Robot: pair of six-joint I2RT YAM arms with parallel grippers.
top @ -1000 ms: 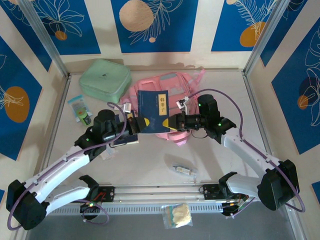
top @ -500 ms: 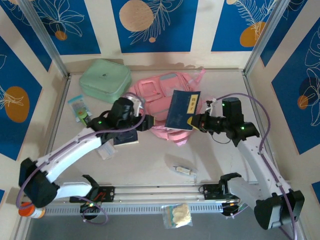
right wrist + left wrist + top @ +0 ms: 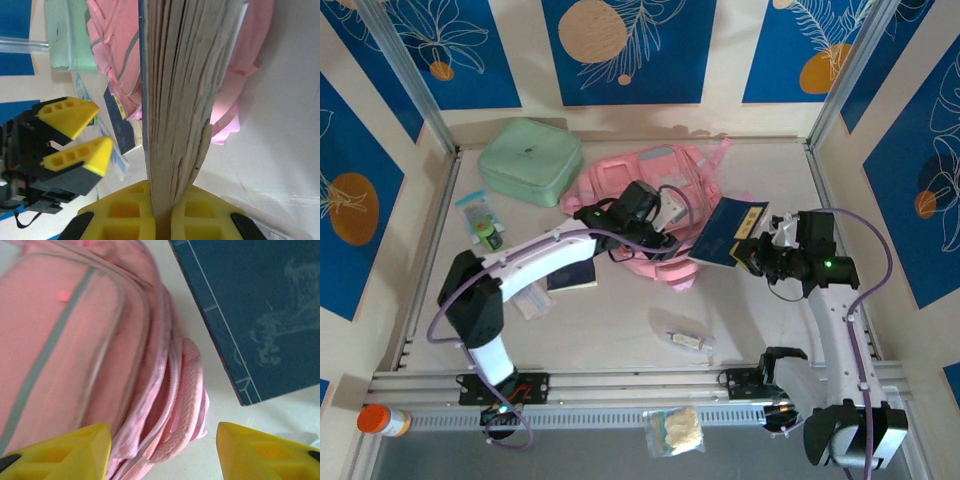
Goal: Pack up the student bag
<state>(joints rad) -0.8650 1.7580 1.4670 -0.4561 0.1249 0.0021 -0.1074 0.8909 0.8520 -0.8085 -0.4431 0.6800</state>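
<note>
Handoff done: blue book [image 3: 728, 232] let go by left gripper [image 3: 162, 452], moved off student bag [image 3: 620, 180].
Clamped by right gripper [image 3: 161, 202] alone; left is spread empty over the zip [image 3: 171, 390], likely freed for opening.

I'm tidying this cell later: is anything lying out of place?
Yes: two things lie off the table, beyond the near rail: an orange-capped bottle at the left corner and a clear packet near the middle. Otherwise, the right claw holds the blue book beside the student bag.

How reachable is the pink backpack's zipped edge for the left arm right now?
Probably yes: the left end effector hangs open over the edge of the pink backpack, nothing between; the blue book is off to one side.
</note>
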